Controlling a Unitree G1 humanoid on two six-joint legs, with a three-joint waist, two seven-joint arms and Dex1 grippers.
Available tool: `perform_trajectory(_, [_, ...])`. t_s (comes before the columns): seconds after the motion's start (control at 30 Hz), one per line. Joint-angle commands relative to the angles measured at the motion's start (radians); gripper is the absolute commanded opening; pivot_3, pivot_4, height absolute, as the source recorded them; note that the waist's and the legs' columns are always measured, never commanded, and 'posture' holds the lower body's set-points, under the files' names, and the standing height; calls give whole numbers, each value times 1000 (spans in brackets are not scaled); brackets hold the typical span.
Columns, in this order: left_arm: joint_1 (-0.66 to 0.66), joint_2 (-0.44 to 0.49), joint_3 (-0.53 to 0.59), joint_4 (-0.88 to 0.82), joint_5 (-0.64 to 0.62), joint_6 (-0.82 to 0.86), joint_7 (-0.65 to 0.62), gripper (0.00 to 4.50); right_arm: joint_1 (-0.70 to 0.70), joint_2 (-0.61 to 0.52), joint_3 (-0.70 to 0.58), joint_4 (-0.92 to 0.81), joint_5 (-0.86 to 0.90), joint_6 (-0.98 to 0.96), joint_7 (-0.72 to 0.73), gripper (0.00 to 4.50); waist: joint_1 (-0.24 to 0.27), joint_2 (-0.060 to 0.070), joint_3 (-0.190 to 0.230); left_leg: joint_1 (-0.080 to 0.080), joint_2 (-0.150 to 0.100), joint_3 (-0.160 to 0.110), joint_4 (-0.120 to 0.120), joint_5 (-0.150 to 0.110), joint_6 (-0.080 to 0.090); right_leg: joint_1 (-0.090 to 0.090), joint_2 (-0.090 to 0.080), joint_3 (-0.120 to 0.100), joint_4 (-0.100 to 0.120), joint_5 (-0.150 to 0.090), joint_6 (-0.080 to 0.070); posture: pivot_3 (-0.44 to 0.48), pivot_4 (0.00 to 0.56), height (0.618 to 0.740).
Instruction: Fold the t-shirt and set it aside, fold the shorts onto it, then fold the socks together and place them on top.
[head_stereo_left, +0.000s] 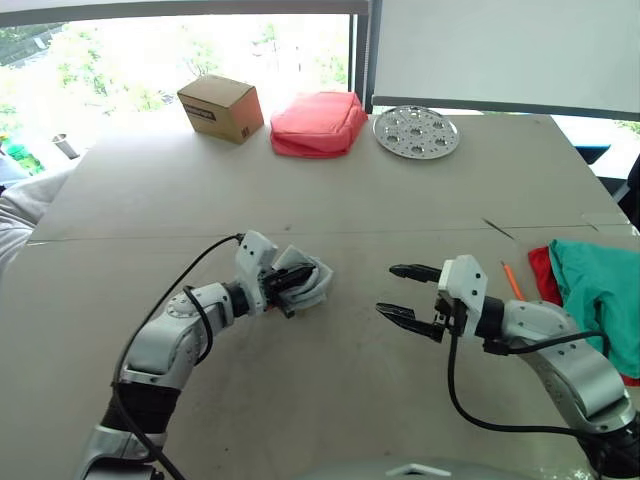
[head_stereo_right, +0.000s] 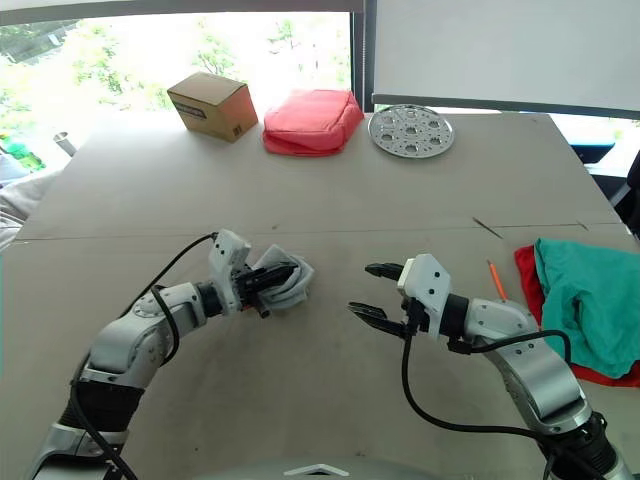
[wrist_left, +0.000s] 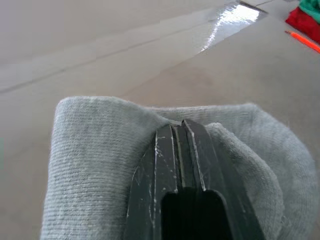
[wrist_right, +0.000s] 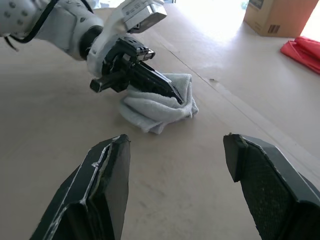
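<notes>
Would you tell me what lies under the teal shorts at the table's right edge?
The red t-shirt shows beneath the shorts, peeking out along their edges. The shorts cover the rest of it.

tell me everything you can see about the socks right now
The socks are light grey, ribbed knit, soft-looking, bunched into a small rounded bundle with folded-over edges. They lie on the bare tan table, left of centre. The left gripper is shut on them, its black fingers pressed together into the folds. The right gripper is open and faces the bundle across a gap, not touching it. The teal shorts and red t-shirt are apart, at the table's right edge.
</notes>
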Motion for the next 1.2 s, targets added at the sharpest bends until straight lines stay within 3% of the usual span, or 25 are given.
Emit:
perform_trajectory(0.03, [21, -35, 24, 60, 22, -81, -47, 0, -105, 97, 39, 56, 2, 91, -86, 3688, -1, 1, -1, 0, 0, 0, 0, 0, 0, 0, -1, 0, 0, 0, 0, 0, 150, 739])
perform_trajectory(0.1, [32, -27, 101, -15, -59, -54, -74, 0, -156, 149, 64, 102, -8, 111, -104, 4284, -1, 0, -1, 0, 0, 0, 0, 0, 0, -1, -1, -1, 1, 0, 0, 0, 150, 739])
perform_trajectory(0.13, [67, 2, 166, -85, -123, -10, -87, 525, -199, 185, 83, 146, -18, 116, -111, 4500, -2, 0, -1, -3, 0, -1, 0, 0, 0, -4, -1, -1, 1, 0, 0, 0, 150, 739])
perform_trajectory(0.17, [94, 24, 209, -133, -163, 22, -96, 691, -228, 208, 96, 175, -23, 118, -112, 4500, -10, 0, 1, -4, 0, -1, 0, 0, 0, -5, -1, -1, 1, 0, 0, 0, 150, 739])
perform_trajectory(0.3, [360, 147, 444, -352, -284, 130, -149, 2316, -374, 310, 159, 359, -70, 134, -126, 4500, -39, 2, 3, -5, 3, 1, -3, 0, 0, -8, 1, 1, 1, 2, -2, 0, 150, 739])
perform_trajectory(0.43, [674, 160, 659, -531, -313, 150, -196, 4306, -507, 420, 191, 571, -116, 136, -139, 4500, -46, 2, 4, -3, 2, 2, -4, 1, -1, -7, 0, 1, 1, 2, -3, 0, 150, 739])
perform_trajectory(0.6, [849, 72, 767, -641, -302, 121, -159, 4471, -605, 493, 253, 759, -165, 104, -66, 4500, -28, 2, 3, -4, 1, -1, -4, -1, -4, -7, -1, -2, 0, 1, -3, 0, 150, 739])
perform_trajectory(0.73, [928, -11, 770, -690, -257, 73, -129, 4471, -648, 506, 378, 909, -272, 80, -3, 4500, -34, 2, 3, -3, 1, 0, -4, 0, -2, -7, 1, -1, 0, 1, -3, 0, 150, 739])
perform_trajectory(0.83, [952, -48, 757, -715, -239, 50, -109, 4471, -661, 512, 399, 987, -327, 81, -10, 4500, -37, 3, 2, -3, 1, 1, -4, 1, -2, -7, 1, 0, 1, 1, -3, 0, 150, 739])
perform_trajectory(0.87, [957, -55, 751, -720, -231, 42, -107, 4500, -661, 514, 395, 993, -327, 92, -3, 3984, -37, 3, 2, -2, 1, 1, -4, 1, -2, -7, 1, 0, 1, 1, -3, 0, 150, 739])
perform_trajectory(0.9, [960, -64, 746, -723, -227, 38, -100, 4500, -659, 512, 393, 991, -329, 101, 5, 3739, -37, 3, 2, -2, 1, 1, -4, 1, -2, -7, 1, 0, 1, 1, -2, 0, 150, 739])
perform_trajectory(1.13, [925, -63, 671, -711, -190, 11, -95, 4500, -599, 467, 374, 901, -333, 83, 43, 277, -32, 4, 1, -2, 1, 1, -5, 1, -2, -7, 1, -1, 1, 1, -2, 0, 150, 739])
perform_trajectory(1.2, [894, -49, 638, -708, -186, 15, -97, 4500, -565, 445, 320, 814, -291, 94, 57, 15, -30, 4, 1, -2, 1, 1, -5, 1, -2, -7, 1, -1, 1, 1, -2, 0, 150, 739])
